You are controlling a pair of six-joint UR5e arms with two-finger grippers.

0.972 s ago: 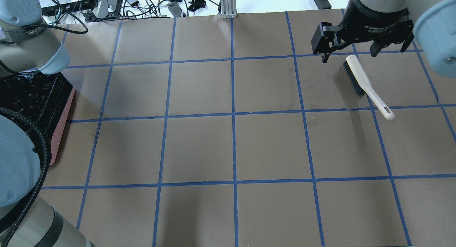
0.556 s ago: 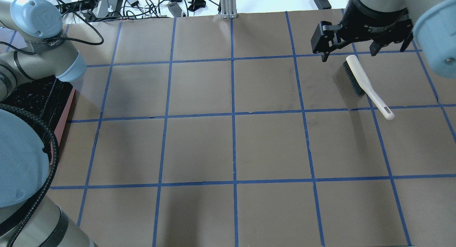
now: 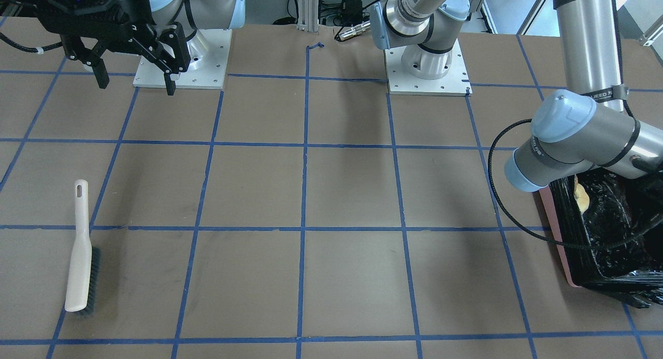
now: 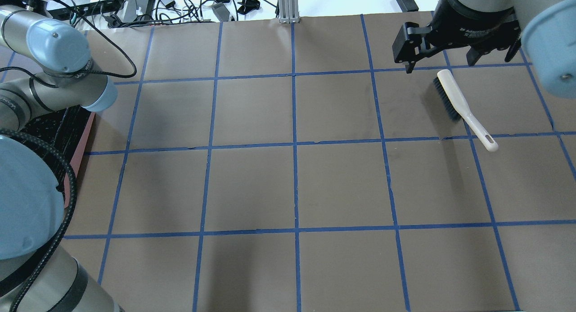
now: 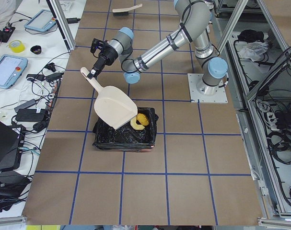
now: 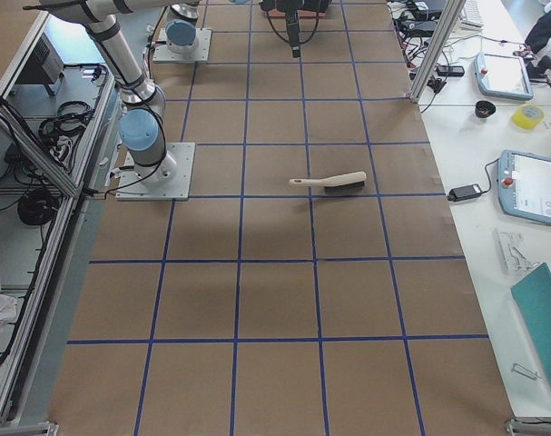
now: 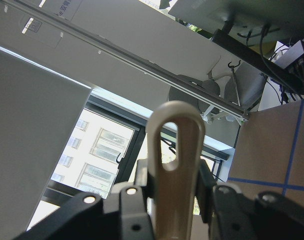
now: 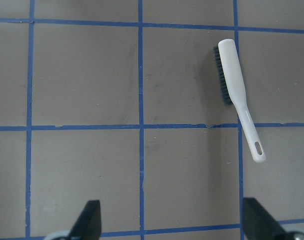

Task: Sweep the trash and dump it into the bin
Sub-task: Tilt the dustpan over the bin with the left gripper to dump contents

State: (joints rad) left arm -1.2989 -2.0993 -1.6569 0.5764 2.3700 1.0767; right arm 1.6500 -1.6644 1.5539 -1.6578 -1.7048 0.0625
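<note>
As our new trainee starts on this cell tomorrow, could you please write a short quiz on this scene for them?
1. True or false: the brush lies on the table, and the right gripper is open and empty.
2. What are the left gripper's jaws shut on? A. the dustpan's handle; B. the brush; C. nothing.
3. Where does the yellow trash lie?

Key: 1. True. 2. A. 3. In the black-lined bin, by the lip of the tipped dustpan.
</note>
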